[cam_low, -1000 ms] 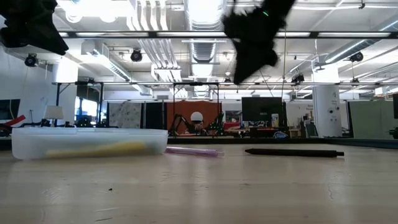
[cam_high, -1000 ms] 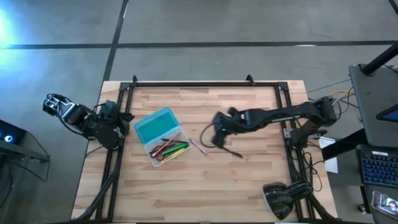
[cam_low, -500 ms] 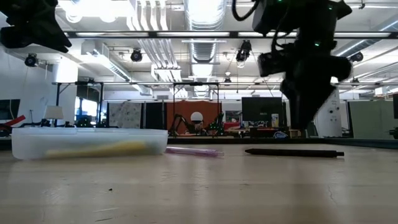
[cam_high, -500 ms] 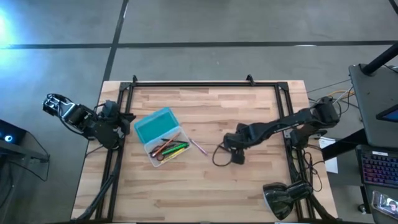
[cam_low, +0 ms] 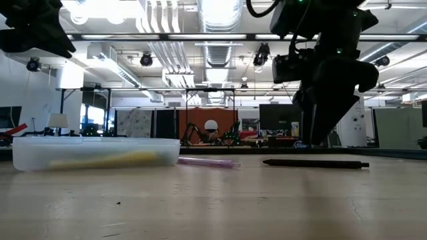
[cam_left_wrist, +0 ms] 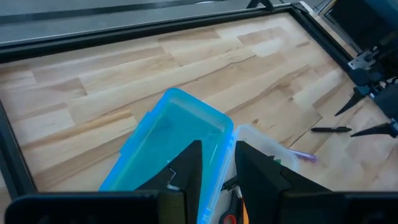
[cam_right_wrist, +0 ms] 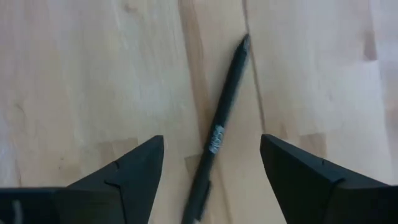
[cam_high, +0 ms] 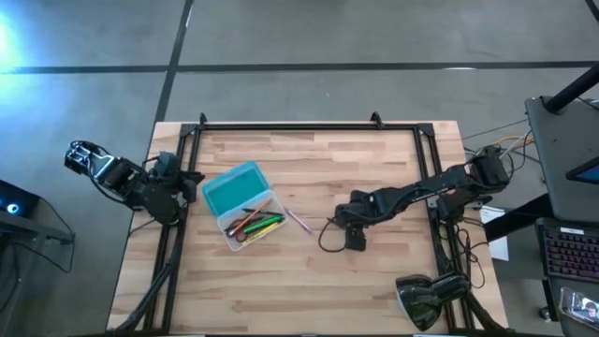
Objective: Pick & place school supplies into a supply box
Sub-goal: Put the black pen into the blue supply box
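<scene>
Right gripper (cam_right_wrist: 211,186) hangs low over the wooden table (cam_high: 374,281), fingers (cam_right_wrist: 124,180) spread wide apart, one to each side of a single dark pen (cam_right_wrist: 221,130) that lies flat on the boards between them; the fingers do not touch it. From above, this gripper (cam_high: 354,236) sits right of the table's middle, well apart from the supply box (cam_high: 241,206).

One box lies open on the left half of the table: a turquoise lid (cam_high: 230,190) hinged to a translucent tray (cam_high: 227,237). Inside the tray are several thin items crowded together, among them a green marker (cam_high: 267,223) and something red (cam_high: 240,226); their exact number cannot be told. One pale purple stick (cam_high: 299,221) lies on the table just beside the tray, between box and gripper.

Left gripper (cam_left_wrist: 214,165) waits at the table's left edge, its fingers a narrow gap apart and holding nothing.
</scene>
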